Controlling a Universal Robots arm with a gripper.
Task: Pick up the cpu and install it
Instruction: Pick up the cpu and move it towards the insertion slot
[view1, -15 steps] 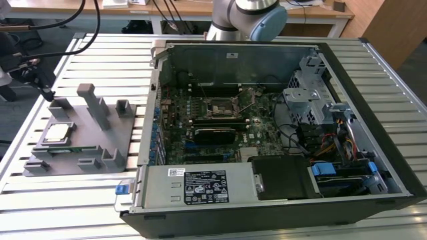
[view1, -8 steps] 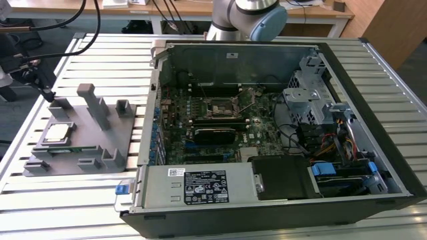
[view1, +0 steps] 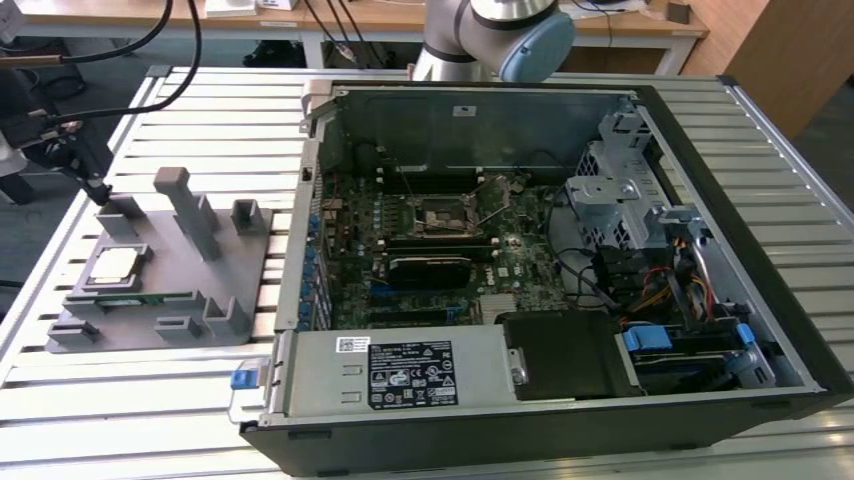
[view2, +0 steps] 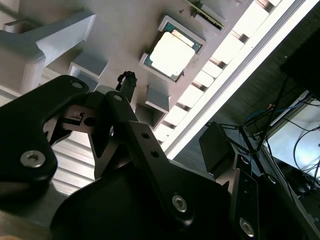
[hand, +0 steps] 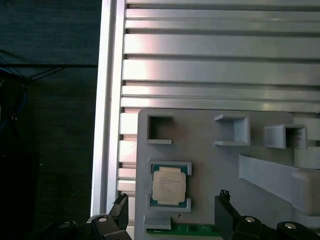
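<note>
The gripper (hand: 172, 199) hangs over the grey tray (hand: 210, 170) with its jaws spread wide and nothing in them. In the first wrist view its fingers (hand: 226, 212) stand on either side of the cpu (hand: 169, 184), clear of its edges.

The cpu lies flat, metal face up, in a shallow pocket of the tray. The tray rests on the slatted table (view1: 160, 400), at the exterior view's left of the open computer case (view1: 561, 440). It is well apart from the socket (view1: 441, 215) on the motherboard (view1: 354, 230). A green memory stick (hand: 186, 230) lies in a slot just beside the cpu pocket.

The step in hand appears to be the approach for the pick. To do it well:

- Centre the jaws over the cpu so that both fingers meet it together.
- Keep the fingers square to two opposite edges. A skewed grip would likely twist the chip in its pocket.
- Aim the fingertips at the open stretches of edge between the pocket's raised corners.
- Descend straight and keep the chip level.
- Close gently, because the part is thin and flat.
- Keep the fingertips clear of the memory stick.
</note>
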